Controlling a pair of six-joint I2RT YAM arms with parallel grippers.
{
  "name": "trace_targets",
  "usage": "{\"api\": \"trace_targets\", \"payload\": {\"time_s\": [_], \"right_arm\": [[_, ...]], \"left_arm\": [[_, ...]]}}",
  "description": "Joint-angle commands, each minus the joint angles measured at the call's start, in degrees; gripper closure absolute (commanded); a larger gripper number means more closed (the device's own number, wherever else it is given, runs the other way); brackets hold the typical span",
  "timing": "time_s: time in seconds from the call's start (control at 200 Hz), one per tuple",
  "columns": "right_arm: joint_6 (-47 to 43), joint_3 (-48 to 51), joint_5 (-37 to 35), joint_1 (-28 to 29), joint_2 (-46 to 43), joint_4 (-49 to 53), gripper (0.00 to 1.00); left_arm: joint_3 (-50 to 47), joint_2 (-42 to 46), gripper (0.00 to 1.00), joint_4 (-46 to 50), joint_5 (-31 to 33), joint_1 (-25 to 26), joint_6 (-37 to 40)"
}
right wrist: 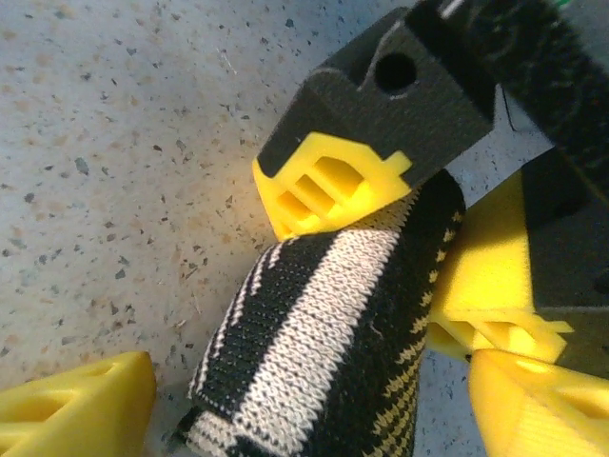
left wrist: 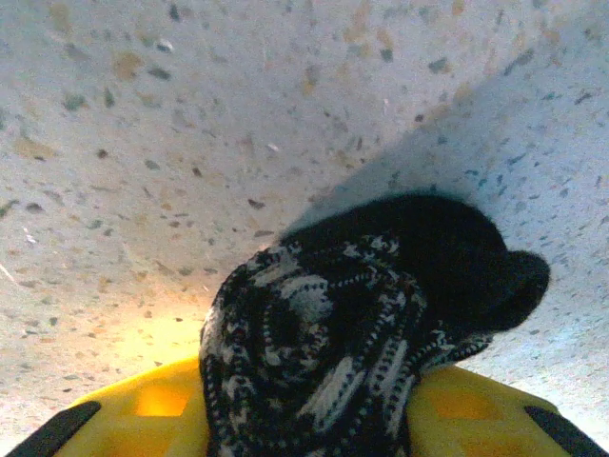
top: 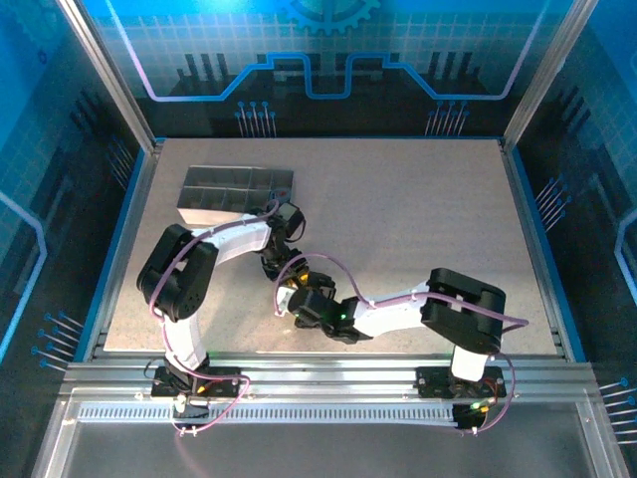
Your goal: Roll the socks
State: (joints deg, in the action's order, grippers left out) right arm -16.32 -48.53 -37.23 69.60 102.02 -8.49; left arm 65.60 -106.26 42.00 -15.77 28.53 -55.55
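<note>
Surface [left wrist: 190,114]: pale, speckled.
Sock [left wrist: 324,333]: one, black with white stripes, rolled.
Left pincer [left wrist: 309,424]: letting go of the sock.
Right pincer [right wrist: 304,409]: released, wide around the sock.

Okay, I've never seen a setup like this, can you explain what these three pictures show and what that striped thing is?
These are two robot arms bolted at the near edge of a speckled table. The overhead picture looks down from behind them: left arm, right arm, and a grey compartmented tray at the far left. The other two pictures come from a camera on each wrist, looking along its yellow fingers. The left gripper is letting go of a rolled black sock with white stripes. The right gripper is open, with that sock between its jaws but not gripped.
</note>
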Motion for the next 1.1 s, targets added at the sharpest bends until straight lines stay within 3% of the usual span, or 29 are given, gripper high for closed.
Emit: {"api": "trace_targets", "payload": {"time_s": [0.0, 0.075, 0.265, 0.395, 0.505, 0.645, 0.841, 0.981, 1.096], "right_arm": [[1.62, -1.54, -4.71, -2.59, 4.24, 3.53, 0.23], [1.71, -1.53, -4.53, -3.09, 4.81, 4.04, 0.34], [1.6, -3.84, -4.78, -4.01, 4.81, 4.4, 0.76], [2.31, -4.54, -2.33, -4.38, 2.66, 6.35, 1.0], [5.08, -4.66, 1.28, -4.95, 0.69, 9.19, 1.0], [10.14, -4.05, 7.67, -6.18, -1.5, 12.46, 1.0], [16.55, -3.75, 15.15, -8.22, -3.86, 14.28, 1.0], [21.31, -5.0, 21.28, -10.69, -5.12, 16.05, 1.0], [24.02, -6.6, 24.28, -12.28, -5.55, 17.91, 1.0]], "left_arm": [[-3.16, -4.75, 0.64, 8.0, 4.79, 1.36, 3.58], [-2.86, -4.69, 0.64, 8.1, 4.61, 1.28, 4.03], [-1.89, -4.53, 0.62, 8.62, 4.36, 1.21, 4.66], [-1.31, -1.61, 0.5, 9.05, 4.76, 0.86, 3.77], [-0.53, 4.1, 0.28, 9.5, 5.92, 0.36, 1.07], [-0.26, 10.13, 0.14, 8.33, 6.78, -0.53, -3.27], [-3.74, 17.01, 0.08, 0.38, 6.1, -1.41, -8.48], [-7.5, 18.96, 0.06, -7.87, 1.34, -1.41, -11.88], [-8.1, 18.64, 0.05, -8.35, -1.09, -1.4, -13.62]]}}
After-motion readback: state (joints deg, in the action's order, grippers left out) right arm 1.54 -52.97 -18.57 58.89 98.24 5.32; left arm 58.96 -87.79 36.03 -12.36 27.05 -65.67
